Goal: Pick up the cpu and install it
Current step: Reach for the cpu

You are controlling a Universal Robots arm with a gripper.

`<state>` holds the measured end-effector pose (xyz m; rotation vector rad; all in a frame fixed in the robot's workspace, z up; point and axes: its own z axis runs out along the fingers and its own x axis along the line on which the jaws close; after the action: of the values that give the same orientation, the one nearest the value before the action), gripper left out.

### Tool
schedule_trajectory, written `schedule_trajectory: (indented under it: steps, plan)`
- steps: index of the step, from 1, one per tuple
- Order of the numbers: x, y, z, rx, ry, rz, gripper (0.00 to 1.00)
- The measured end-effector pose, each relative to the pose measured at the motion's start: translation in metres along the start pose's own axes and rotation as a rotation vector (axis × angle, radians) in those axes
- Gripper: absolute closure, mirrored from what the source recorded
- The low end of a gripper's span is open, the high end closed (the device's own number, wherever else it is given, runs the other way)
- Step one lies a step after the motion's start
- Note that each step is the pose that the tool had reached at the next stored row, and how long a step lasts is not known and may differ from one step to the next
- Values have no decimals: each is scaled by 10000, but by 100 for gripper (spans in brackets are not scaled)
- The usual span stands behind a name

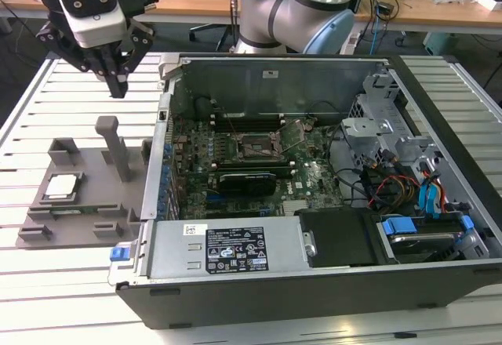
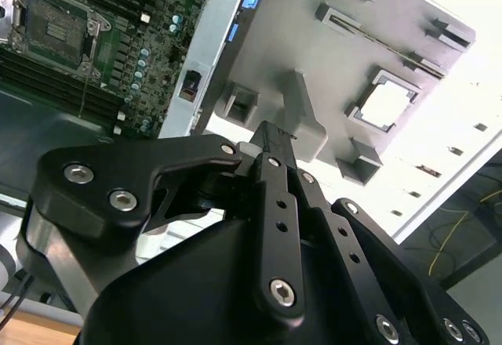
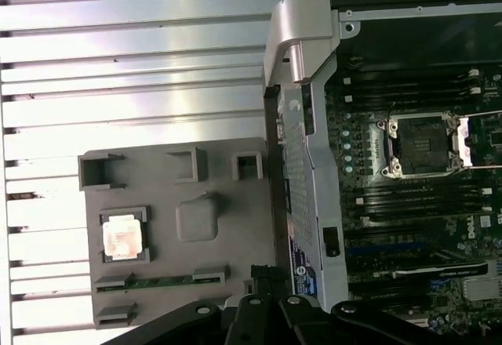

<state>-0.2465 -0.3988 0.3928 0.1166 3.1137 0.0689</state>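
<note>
Exterior view. A grey tray [image 1: 92, 204] is laid on the white slatted counter [image 1: 47, 298], at 9 o'clock from the open computer case [image 1: 439, 125] and just beside its wall. The cpu [image 1: 61, 187] is seated flat in a square recess of the tray, silvery top upward. As it is square, no long axis can be given; its edges run roughly parallel to the tray's edges. It is also seen in the first wrist view [image 3: 123, 235] and the second wrist view [image 2: 390, 102].

An upright post [image 1: 116, 147] is raised from the tray at 2 o'clock from the cpu, between it and the case. Lower blocks are set around the tray's rim.

The end effector [image 1: 118, 88] is held above the tray's far edge, at 1 o'clock from the cpu and well apart from it. Its fingers are brought together at the tips, with nothing held.

Inside the case, the black socket [image 1: 255, 150] is seen on the motherboard, its hinged plate tilted up. A labelled power supply [image 1: 227, 247] is mounted at 6 o'clock from the socket.
</note>
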Motion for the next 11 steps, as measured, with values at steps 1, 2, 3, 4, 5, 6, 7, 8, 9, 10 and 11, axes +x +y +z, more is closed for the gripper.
schedule_trajectory:
  steps: [1, 2, 3, 4, 5, 6, 7, 8, 9, 10, 11]
  plan:
    - [12, -1, 0, 0, 0, 0, 89]
    - [29, -2, -1, 0, 0, 0, 89]
    - [38, -3, -1, 1, 0, -1, 89]
    - [50, -4, -1, 0, 0, 0, 89]
    - [62, -5, -1, 0, 0, 0, 89]
    - [80, -6, -1, 0, 0, 0, 89]
    - [95, -7, -2, 0, 0, 0, 89]
    - [106, -8, -2, 0, 0, 1, 89]
    - [124, -9, -2, 0, 0, 0, 89]
    - [136, -10, -2, 0, 0, 0, 89]
    - [148, -11, -2, 0, 0, 0, 89]
